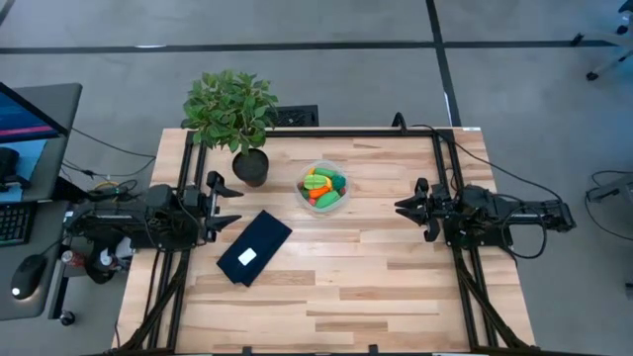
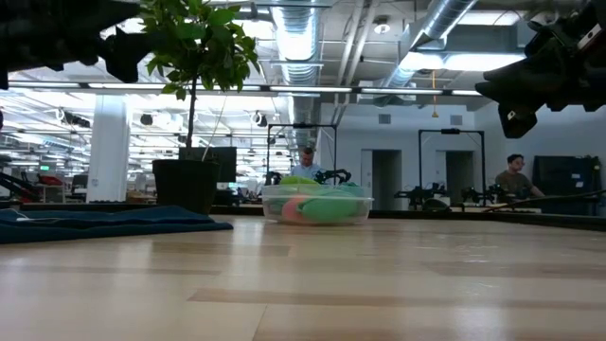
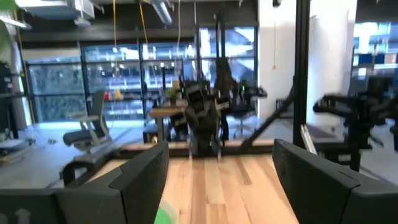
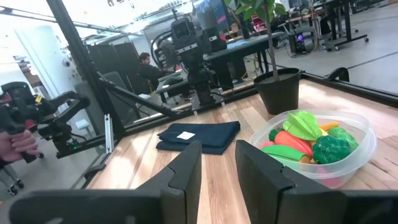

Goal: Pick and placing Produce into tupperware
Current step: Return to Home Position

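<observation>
The tupperware (image 1: 323,190), a round clear tub, stands on the table a little beyond its middle, also in the right wrist view (image 4: 348,162). The produce (image 1: 322,184) lies inside it: green, orange and red toy pieces (image 4: 301,140). My left gripper (image 1: 229,203) hovers open at the table's left side, pointing toward the right, well apart from the tub. My right gripper (image 1: 399,207) hovers at the right side facing the tub, its fingers (image 4: 186,177) a narrow gap apart with nothing between them.
A potted plant (image 1: 235,114) stands at the far left, next to the tub. A dark folded cloth with a white label (image 1: 254,247) lies left of centre. Black frame rails (image 1: 450,168) run along both sides. People sit in the room behind.
</observation>
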{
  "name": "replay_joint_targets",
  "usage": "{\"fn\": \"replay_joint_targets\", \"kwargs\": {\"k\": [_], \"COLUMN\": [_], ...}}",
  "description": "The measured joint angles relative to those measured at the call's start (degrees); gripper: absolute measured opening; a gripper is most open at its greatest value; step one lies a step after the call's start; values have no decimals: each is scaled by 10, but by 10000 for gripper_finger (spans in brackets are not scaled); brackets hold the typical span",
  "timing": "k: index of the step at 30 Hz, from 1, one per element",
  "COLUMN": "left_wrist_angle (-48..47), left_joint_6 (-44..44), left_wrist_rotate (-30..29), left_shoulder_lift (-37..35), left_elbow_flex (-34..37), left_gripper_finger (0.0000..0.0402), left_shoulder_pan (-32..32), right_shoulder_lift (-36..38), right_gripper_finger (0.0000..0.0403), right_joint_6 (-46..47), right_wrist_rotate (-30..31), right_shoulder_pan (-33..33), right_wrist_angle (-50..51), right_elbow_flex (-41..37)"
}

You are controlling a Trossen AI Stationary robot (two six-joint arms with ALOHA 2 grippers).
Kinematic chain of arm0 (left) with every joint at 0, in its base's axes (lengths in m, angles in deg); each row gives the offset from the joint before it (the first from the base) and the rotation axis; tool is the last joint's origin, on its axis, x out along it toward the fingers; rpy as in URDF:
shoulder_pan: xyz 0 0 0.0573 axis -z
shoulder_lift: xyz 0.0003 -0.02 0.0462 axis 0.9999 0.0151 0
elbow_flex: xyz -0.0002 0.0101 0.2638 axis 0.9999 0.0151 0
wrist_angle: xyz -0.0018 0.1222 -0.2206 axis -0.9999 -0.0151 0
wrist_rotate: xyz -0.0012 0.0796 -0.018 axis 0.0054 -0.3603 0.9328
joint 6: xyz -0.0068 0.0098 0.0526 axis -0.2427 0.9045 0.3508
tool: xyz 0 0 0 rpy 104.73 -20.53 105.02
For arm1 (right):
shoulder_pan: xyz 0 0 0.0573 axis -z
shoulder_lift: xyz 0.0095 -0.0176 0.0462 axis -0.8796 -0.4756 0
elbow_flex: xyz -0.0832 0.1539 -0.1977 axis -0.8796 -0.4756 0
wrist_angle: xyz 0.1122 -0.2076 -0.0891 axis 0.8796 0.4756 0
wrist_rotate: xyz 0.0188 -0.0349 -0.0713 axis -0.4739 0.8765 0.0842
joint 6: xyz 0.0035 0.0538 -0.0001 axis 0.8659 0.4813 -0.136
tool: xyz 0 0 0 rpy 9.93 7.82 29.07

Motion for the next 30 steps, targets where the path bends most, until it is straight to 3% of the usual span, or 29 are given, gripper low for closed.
{"fn": "replay_joint_targets", "kwargs": {"k": [6,30], "left_wrist_angle": [-51,-4], "left_joint_6": [-6,84], "left_wrist_rotate": [4,37], "left_shoulder_lift": [0,-37], "left_elbow_flex": [1,31], "left_gripper_finger": [279,279], "left_shoulder_pan": [0,0], "right_shoulder_lift": [0,0], "right_gripper_finger": [93,93], "right_joint_6": [0,0], "right_wrist_rotate": [0,0], "right_shoulder_pan": [0,0], "right_wrist_angle": [0,1], "right_elbow_flex": [0,0]}}
